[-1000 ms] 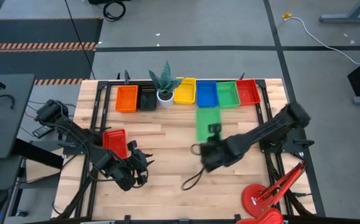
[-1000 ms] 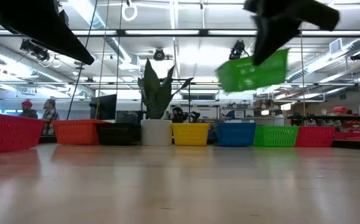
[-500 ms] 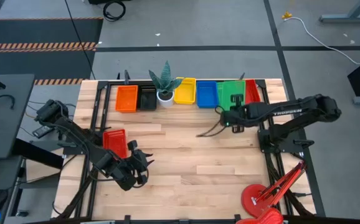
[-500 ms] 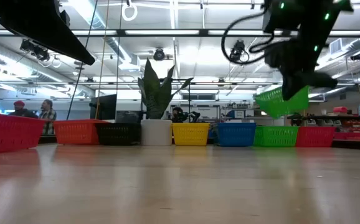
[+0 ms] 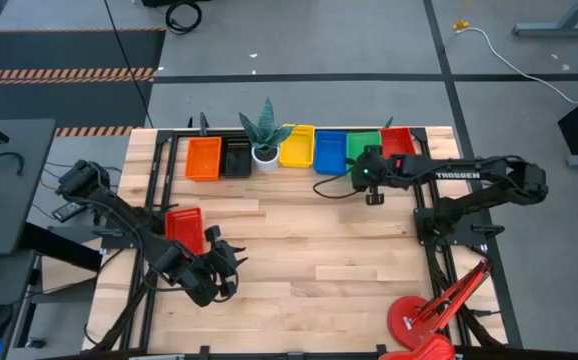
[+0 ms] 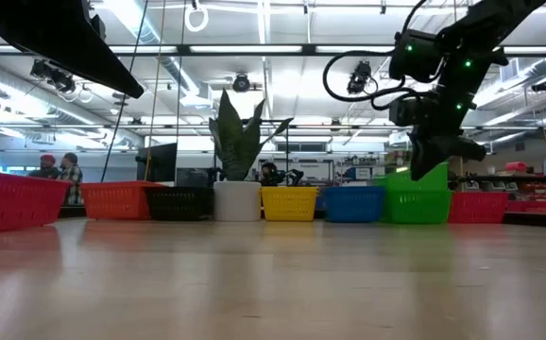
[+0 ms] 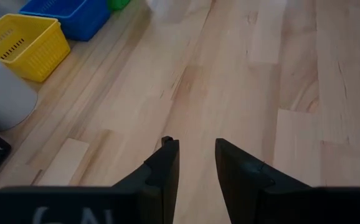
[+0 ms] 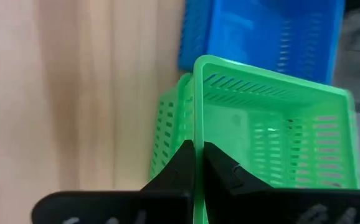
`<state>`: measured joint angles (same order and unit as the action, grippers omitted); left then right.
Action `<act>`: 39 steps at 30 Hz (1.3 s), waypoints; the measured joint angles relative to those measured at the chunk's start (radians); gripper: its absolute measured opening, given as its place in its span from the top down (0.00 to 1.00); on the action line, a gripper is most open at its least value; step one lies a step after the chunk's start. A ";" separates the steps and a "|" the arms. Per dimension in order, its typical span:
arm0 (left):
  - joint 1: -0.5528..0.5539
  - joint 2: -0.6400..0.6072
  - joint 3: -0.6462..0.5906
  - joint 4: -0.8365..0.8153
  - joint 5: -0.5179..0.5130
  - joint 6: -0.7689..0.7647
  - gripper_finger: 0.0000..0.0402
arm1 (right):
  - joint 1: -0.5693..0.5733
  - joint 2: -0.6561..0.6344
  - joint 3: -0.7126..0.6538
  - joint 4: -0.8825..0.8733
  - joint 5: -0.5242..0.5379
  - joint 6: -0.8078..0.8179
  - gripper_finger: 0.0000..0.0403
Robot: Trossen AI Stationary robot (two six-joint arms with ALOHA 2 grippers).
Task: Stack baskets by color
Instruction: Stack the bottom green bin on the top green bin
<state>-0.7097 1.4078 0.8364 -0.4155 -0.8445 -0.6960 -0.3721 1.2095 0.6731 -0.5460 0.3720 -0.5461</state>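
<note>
Right gripper fingers clenched on the rim of a green basket, held tilted over its twin at the bench back edge; left gripper fingers released, over bare planks

Light wooden plank table. Along far edge, left to right: orange basket, black basket, white pot with spiky green plant, yellow basket, blue basket, green basket, red basket. Second red basket alone near left edge. Red clamp lamp at near right corner.
</note>
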 joint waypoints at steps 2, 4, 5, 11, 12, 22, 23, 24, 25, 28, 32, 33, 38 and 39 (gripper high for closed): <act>0.000 0.000 0.000 0.000 0.000 -0.005 0.73 | -0.010 0.000 0.000 0.000 -0.034 0.001 0.97; 0.000 0.000 0.000 0.001 0.000 -0.005 0.73 | -0.012 0.000 0.000 0.000 -0.045 0.013 0.96; 0.000 0.000 0.000 0.001 0.000 -0.005 0.73 | -0.012 0.000 0.000 0.000 -0.046 0.017 0.95; 0.000 0.000 0.000 0.001 0.000 -0.007 0.73 | -0.011 0.000 0.000 0.000 -0.001 0.039 0.88; 0.000 0.000 0.000 0.001 0.000 -0.007 0.73 | -0.011 0.000 0.000 -0.001 0.019 0.052 0.86; 0.000 0.000 0.000 0.001 0.000 -0.008 0.73 | 0.053 -0.098 0.000 -0.029 0.073 0.120 0.71; 0.000 0.000 0.000 0.001 0.000 -0.008 0.73 | 0.067 -0.109 0.000 -0.035 0.073 0.150 0.71; 0.000 0.000 0.000 0.001 0.000 -0.008 0.73 | 0.083 -0.119 0.000 -0.046 0.072 0.186 0.71; 0.000 0.000 0.000 0.001 0.000 -0.008 0.73 | 0.099 -0.126 0.000 -0.061 0.068 0.227 0.71; 0.000 0.000 0.000 0.001 0.000 -0.008 0.73 | 0.137 -0.132 0.000 -0.111 -0.039 0.306 0.73; 0.000 0.000 0.000 0.007 0.000 -0.008 0.73 | 0.184 -0.107 0.000 -0.114 -0.186 0.296 0.79; 0.000 0.000 0.000 0.008 0.000 -0.008 0.73 | 0.189 -0.097 0.000 -0.116 -0.184 0.295 0.81; 0.000 0.000 0.000 0.016 0.000 -0.002 0.73 | 0.159 -0.022 0.000 -0.114 -0.131 0.299 0.94; 0.000 0.000 0.000 0.016 0.000 -0.002 0.73 | 0.146 -0.002 0.000 -0.113 -0.112 0.301 0.97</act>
<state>-0.7097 1.4082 0.8368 -0.3991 -0.8448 -0.6981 -0.2266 1.2072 0.6731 -0.6586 0.2604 -0.2455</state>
